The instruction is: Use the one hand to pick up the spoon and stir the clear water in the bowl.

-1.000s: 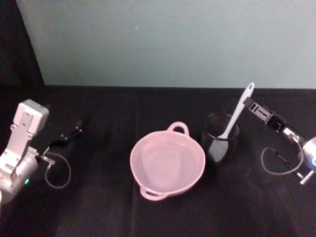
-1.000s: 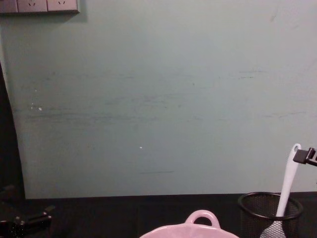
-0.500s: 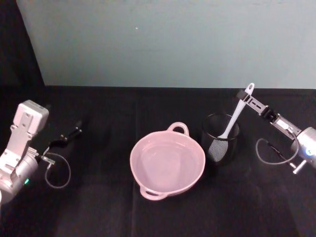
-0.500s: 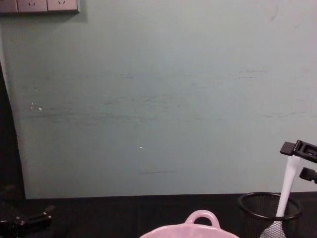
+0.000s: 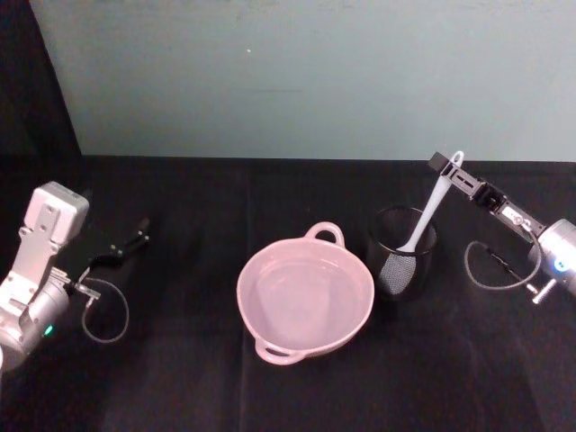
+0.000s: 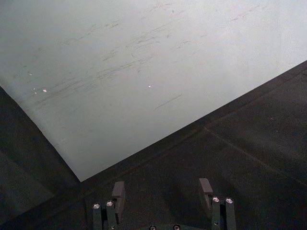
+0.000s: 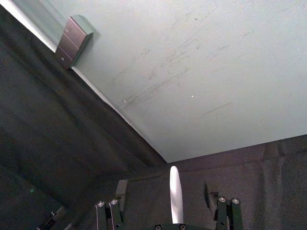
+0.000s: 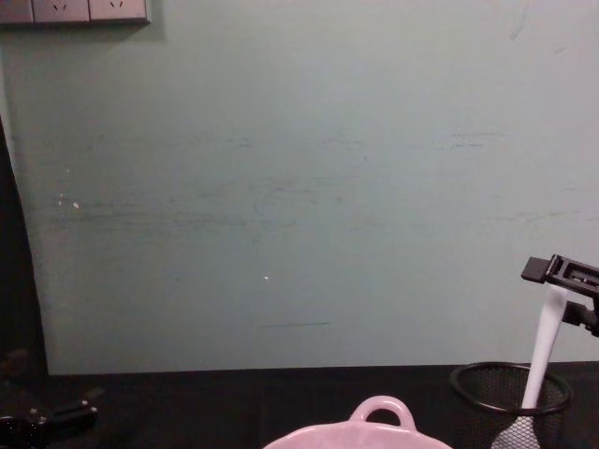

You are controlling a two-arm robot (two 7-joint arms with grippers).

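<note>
2 grippers in view. The right gripper point(image 5: 447, 169) is out at the far right of the black table point(image 5: 180, 360), level with the top of the spoon point(image 5: 430, 205). Its fingers point(image 7: 121, 188) are apart, 1 on each side of the handle. The right wrist view shows a gap between the handle and each finger, so nothing is clamped.

The spoon stands tilted in a black mesh cup point(image 5: 396, 274), head down inside the cup, handle leaning up and to the right, hole end at the top. In the chest view the handle rises out of the cup to the gripper at the right edge.

The pink bowl point(image 5: 255, 319) sits at the table's middle, just left of the cup and apart from it. It has 1 loop handle on the far rim and 1 on the near rim. Water in it is hard to make out. Neither gripper is over the bowl.

The left gripper point(image 5: 139, 236) is parked low at the table's left side, well away from the bowl. Its fingers are spread with nothing between them, as the left wrist view shows.

A pale green wall point(image 5: 315, 72) stands behind the table, with sockets point(image 8: 75, 9) at the chest view's top left.
</note>
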